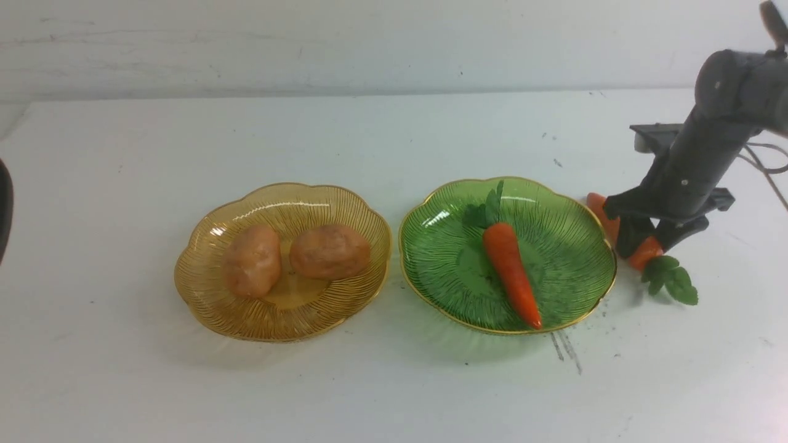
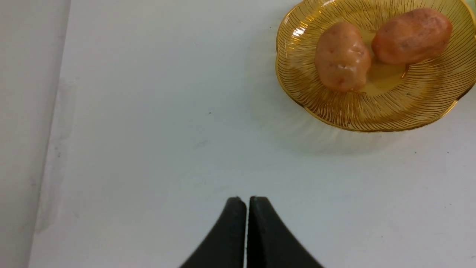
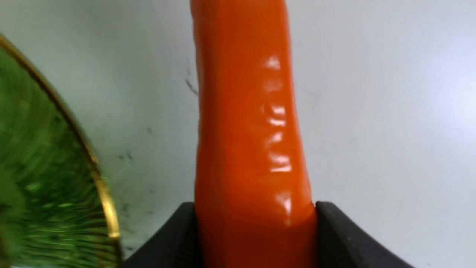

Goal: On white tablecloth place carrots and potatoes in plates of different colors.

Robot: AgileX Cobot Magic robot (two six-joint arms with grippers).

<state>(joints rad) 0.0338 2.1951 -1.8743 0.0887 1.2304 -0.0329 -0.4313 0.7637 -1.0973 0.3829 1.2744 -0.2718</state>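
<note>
Leaves and both orange ends are all the front view shows of the second carrot. Its middle hides behind the right gripper, whose jaws stand partly apart and press its 2 sides just beside the green plate. The left gripper is pinched together on nothing above the white tablecloth; farther off, 1 glossy carrot lies in the green plate and 2 lumpy potatoes in the amber plate.

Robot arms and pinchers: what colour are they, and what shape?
The right arm is dark grey, a thick tube with a rounded joint on top and thin cables beside it. The right gripper and left gripper have smooth black fingers that taper to narrow rounded tips. No markings show.
</note>
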